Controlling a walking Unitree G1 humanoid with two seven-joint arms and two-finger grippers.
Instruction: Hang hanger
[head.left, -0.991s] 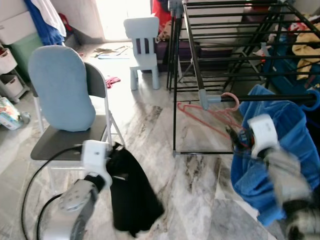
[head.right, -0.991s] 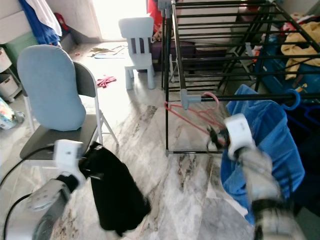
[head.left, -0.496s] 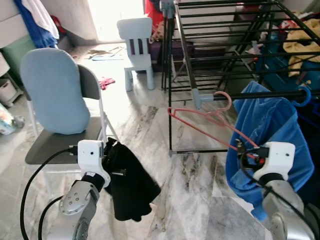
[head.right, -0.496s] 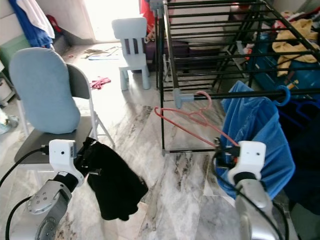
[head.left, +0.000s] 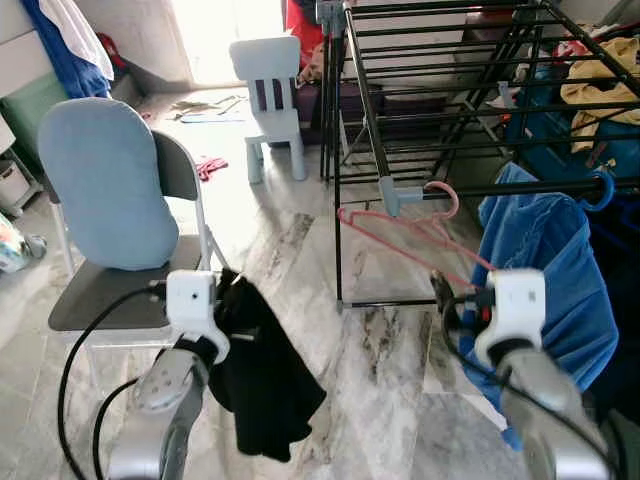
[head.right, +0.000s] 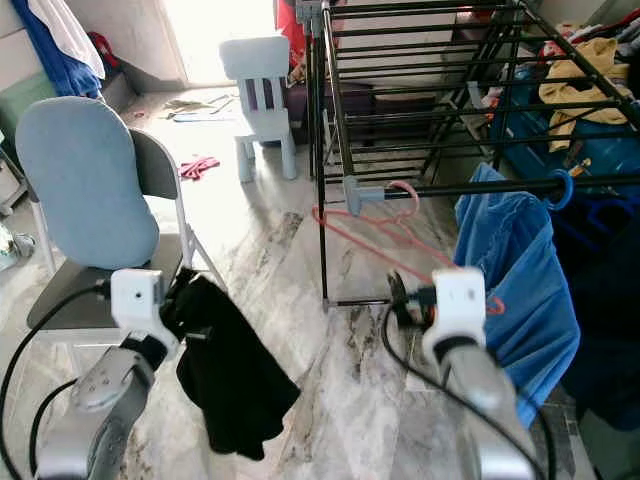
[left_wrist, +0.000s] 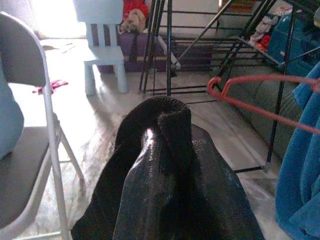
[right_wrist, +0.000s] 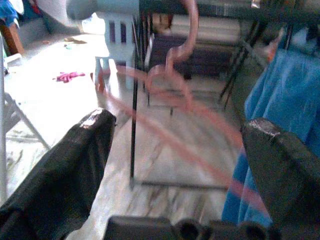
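Black cloth (head.left: 262, 385) hangs clamped in the left gripper (head.left: 232, 305) at 7 o'clock, beside the grey chair (head.left: 130, 290). Marble floor (head.left: 300, 250) lies open between chair and drying rack (head.left: 440, 100). At 3 o'clock the pink hanger (head.left: 420, 225) hooks the rack's rail, and the right gripper (right_wrist: 180, 160) stands wide before it, near the blue garment (head.left: 560, 270).

No readable text, labels or numbers appear anywhere.
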